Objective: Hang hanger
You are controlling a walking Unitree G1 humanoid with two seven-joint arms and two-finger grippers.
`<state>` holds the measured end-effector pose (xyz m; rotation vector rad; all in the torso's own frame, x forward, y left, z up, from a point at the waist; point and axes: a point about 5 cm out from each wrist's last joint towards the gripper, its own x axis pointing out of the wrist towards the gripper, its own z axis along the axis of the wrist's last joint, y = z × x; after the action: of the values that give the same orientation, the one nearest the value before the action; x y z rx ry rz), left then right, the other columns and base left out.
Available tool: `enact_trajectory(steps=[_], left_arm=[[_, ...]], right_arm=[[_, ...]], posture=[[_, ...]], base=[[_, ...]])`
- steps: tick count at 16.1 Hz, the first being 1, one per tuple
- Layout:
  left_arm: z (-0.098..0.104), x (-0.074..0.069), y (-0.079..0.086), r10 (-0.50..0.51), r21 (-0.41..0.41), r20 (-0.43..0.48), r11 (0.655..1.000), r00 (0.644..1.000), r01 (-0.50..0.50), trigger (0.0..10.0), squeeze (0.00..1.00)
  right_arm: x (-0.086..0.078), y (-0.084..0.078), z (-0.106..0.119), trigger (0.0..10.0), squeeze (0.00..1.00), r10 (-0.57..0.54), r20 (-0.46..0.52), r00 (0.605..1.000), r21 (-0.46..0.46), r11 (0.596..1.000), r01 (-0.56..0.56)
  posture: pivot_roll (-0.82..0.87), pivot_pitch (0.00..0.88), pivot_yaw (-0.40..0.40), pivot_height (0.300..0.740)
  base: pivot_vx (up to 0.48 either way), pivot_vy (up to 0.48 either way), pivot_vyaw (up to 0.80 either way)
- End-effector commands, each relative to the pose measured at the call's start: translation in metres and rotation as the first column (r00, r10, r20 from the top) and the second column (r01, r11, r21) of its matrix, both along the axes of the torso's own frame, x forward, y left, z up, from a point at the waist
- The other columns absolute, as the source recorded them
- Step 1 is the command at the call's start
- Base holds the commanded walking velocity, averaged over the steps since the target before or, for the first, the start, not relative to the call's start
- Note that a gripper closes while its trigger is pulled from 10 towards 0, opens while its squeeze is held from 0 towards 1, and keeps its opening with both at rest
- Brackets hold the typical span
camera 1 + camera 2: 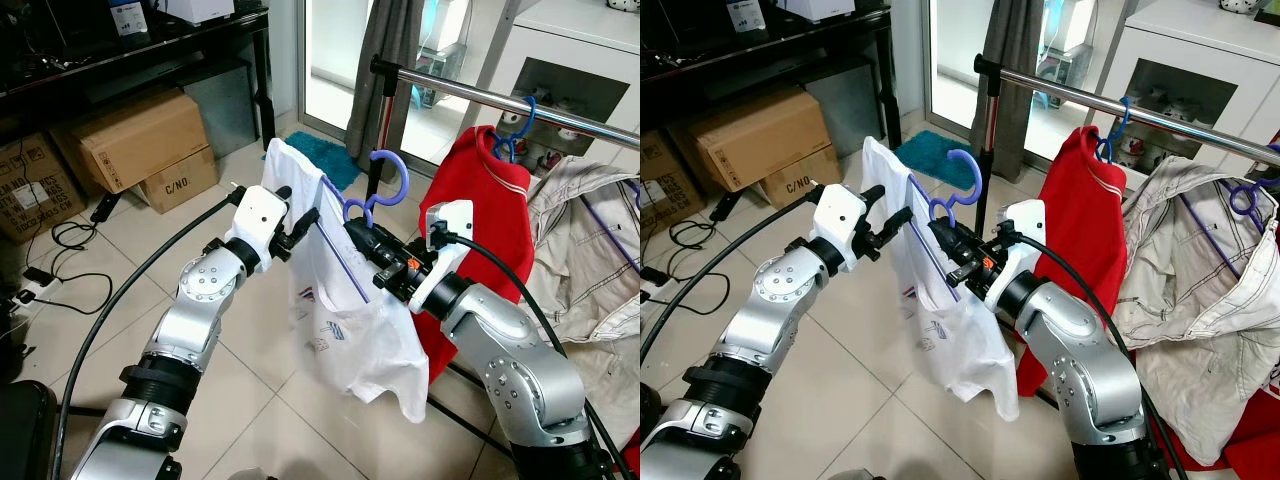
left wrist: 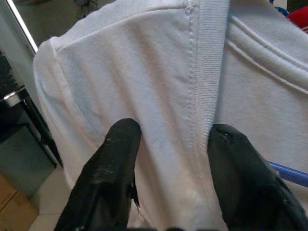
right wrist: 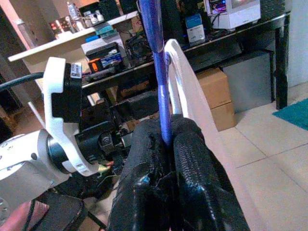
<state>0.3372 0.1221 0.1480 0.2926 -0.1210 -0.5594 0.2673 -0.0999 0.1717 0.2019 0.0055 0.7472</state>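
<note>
A white T-shirt (image 1: 345,320) hangs on a blue hanger (image 1: 385,180), whose hook points up between my two arms. My right gripper (image 1: 360,235) is shut on the hanger's neck just below the hook; in the right wrist view its fingers (image 3: 144,159) pinch the blue stem (image 3: 161,82). My left gripper (image 1: 298,207) is open at the shirt's left shoulder, and the white cloth (image 2: 168,96) lies between its spread fingers (image 2: 115,154). The metal clothes rail (image 1: 560,108) runs behind and to the right, higher than the hook.
On the rail hang a red shirt (image 1: 480,210) on its own blue hanger (image 1: 517,125) and a beige jacket (image 1: 590,250). Cardboard boxes (image 1: 140,140) stand under a black desk (image 1: 130,55) at the left. Cables (image 1: 60,250) lie on the tiled floor. A teal mat (image 1: 325,155) lies by the doorway.
</note>
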Motion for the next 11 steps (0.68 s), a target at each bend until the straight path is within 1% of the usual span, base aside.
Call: enact_trajectory(steps=[1,7,11], left_arm=[[0.0003,0.0026,0.003,0.013,0.006,-0.001,1.0,1.0,-0.013,0.0,0.0],[0.0008,0.0021,0.0053,0.02,0.012,0.013,1.0,1.0,-0.02,0.0,0.0],[0.0025,0.0014,0.0042,0.017,-0.001,0.027,1.0,0.999,-0.017,0.0,0.0]], right_arm=[[-0.0018,-0.001,0.0111,0.0,0.0,0.009,0.056,0.998,0.029,1.0,-0.011],[0.0009,-0.0015,0.0089,0.0,0.0,0.005,0.052,0.999,0.027,1.0,-0.007],[0.0027,-0.0038,0.0071,0.0,0.0,-0.011,0.046,0.999,0.019,1.0,0.01]], posture=[[-0.01,0.0,0.017,0.74],[0.0,0.0,0.012,0.74],[0.01,0.0,0.006,0.74]], base=[[0.0,0.0,0.0],[0.0,0.0,0.0],[0.0,0.0,0.0]])
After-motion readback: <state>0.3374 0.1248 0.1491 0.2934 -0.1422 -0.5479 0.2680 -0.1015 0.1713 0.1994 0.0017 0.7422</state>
